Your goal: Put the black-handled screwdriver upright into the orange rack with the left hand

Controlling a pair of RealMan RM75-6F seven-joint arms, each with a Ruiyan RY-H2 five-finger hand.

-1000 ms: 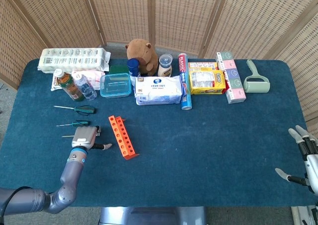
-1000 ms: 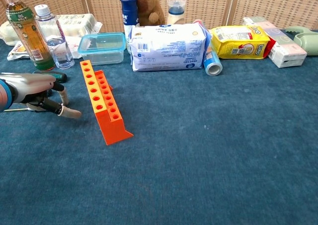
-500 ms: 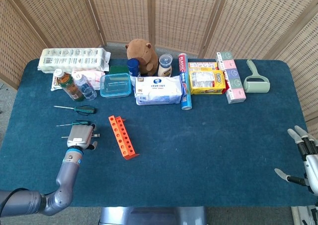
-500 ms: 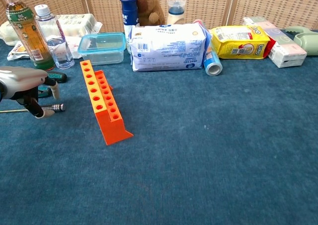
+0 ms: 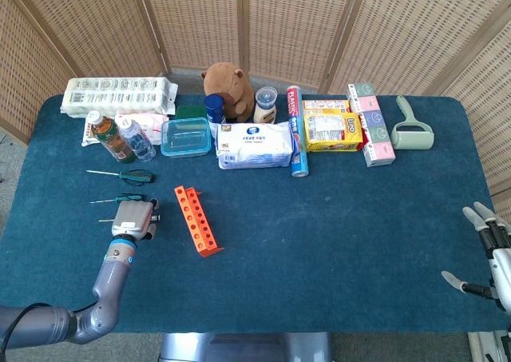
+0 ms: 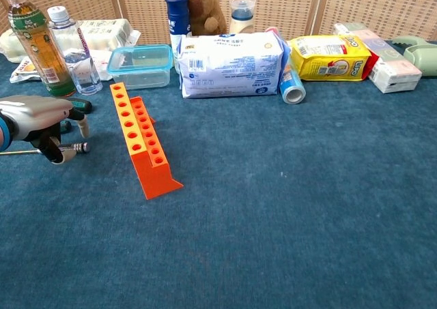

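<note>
The orange rack (image 5: 197, 220) (image 6: 140, 142) lies on the blue cloth left of centre, its holes facing up. Just left of it, the black-handled screwdriver (image 6: 77, 147) lies flat, its thin shaft (image 5: 104, 219) pointing left. My left hand (image 5: 133, 217) (image 6: 37, 118) sits over the handle, fingers curled down around it and thumb (image 6: 56, 155) beside it. The handle's middle is hidden by the hand. My right hand (image 5: 487, 258) hovers at the table's front right edge with fingers spread and nothing in it.
Two green-handled screwdrivers (image 5: 129, 175) (image 5: 128, 198) lie behind the left hand. Bottles (image 6: 41, 43), a clear box (image 6: 140, 65), a wipes pack (image 6: 229, 63), a plush toy (image 5: 227, 86) and snack packs (image 5: 331, 130) line the back.
The left hand's fingers, spread forward beside the rack a second ago, have curled down around the screwdriver handle. The hand drew left, then shifted slightly right. The right hand is still.
</note>
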